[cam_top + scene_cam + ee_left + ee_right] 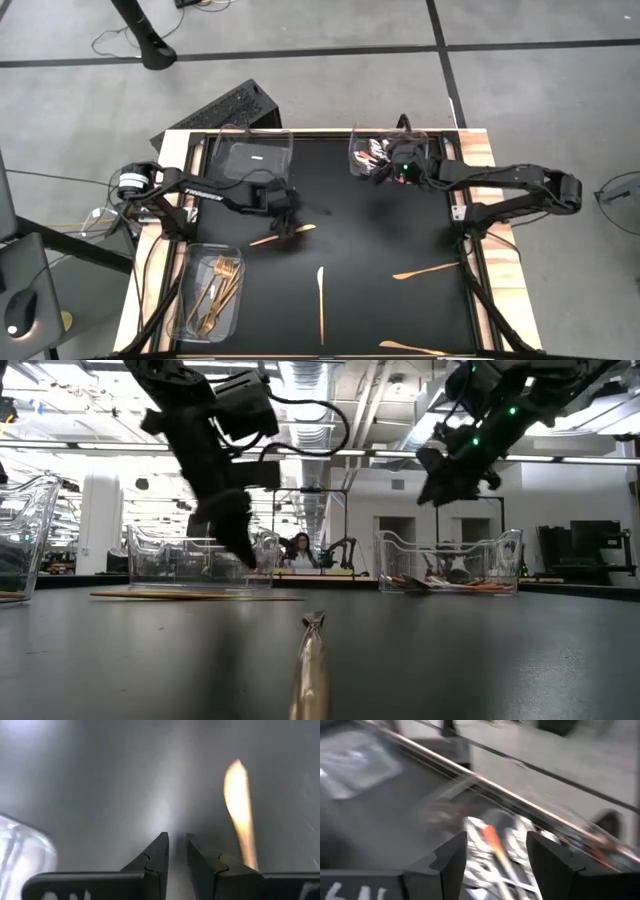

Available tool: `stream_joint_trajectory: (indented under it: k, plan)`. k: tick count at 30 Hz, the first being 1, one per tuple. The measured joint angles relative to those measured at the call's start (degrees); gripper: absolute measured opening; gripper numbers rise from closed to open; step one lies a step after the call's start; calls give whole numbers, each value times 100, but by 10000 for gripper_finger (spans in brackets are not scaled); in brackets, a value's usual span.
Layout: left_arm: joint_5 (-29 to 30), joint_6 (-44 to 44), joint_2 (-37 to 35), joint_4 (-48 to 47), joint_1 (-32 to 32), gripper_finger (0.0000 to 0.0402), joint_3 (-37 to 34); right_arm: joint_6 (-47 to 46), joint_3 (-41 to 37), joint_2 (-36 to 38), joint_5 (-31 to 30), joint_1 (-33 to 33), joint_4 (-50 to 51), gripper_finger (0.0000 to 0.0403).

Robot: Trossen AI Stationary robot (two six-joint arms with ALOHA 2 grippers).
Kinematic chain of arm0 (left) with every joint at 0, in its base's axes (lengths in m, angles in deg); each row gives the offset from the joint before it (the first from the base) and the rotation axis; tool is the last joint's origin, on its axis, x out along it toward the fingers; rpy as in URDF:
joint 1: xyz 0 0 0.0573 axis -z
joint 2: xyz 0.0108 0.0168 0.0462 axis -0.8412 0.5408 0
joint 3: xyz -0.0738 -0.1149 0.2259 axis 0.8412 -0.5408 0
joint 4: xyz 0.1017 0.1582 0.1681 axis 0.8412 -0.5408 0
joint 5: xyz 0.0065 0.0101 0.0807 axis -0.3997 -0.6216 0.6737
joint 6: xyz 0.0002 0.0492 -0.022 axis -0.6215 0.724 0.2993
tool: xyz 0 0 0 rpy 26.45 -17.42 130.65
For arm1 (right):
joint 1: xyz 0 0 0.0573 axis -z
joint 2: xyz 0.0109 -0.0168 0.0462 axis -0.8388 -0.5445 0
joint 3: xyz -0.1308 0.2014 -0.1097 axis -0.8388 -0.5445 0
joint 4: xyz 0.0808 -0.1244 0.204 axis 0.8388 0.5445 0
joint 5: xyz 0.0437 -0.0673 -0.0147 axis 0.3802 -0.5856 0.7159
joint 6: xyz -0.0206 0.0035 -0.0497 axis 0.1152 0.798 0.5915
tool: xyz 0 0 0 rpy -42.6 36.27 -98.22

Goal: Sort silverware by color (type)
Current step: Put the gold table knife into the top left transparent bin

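Black matting covers the table (370, 250), and the silverware is spread over it and in two of the three clear plastic trays. The right gripper (385, 172) hangs above the far right tray (356, 140), which holds the spoons (372, 152) with orange-red handles; in the right wrist view its fingers (451, 862) stand wide apart with nothing between them, and one orange handle lies below in the tray. The left gripper (288, 222) is low near the middle of the table, just beside a gold knife (283, 236) that lies slanted on the mat. In the left wrist view its fingers (155, 857) are nearly closed, with a narrow gap, and they hold nothing; the gold piece shows beside them, not between them. The far left tray (252, 160) is behind this arm. The near left tray (190, 300) holds gold forks (218, 290). Another gold knife (321, 295) lies straight at the near middle, one more gold utensil (425, 270) lies to the right of it, and a further one (410, 347) is at the near edge.
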Motion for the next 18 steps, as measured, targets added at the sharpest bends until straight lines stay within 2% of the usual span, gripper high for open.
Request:
stream_joint_trajectory:
  k: [7, 18]
  plan:
    - [-249, -393, -2, -797, 367, 50, 2, 183, 0, 0, 89, -537, -677, 225]
    - [-1723, -498, -7, -955, 618, 50, 7, 197, 5, -126, 107, -838, -573, 225]
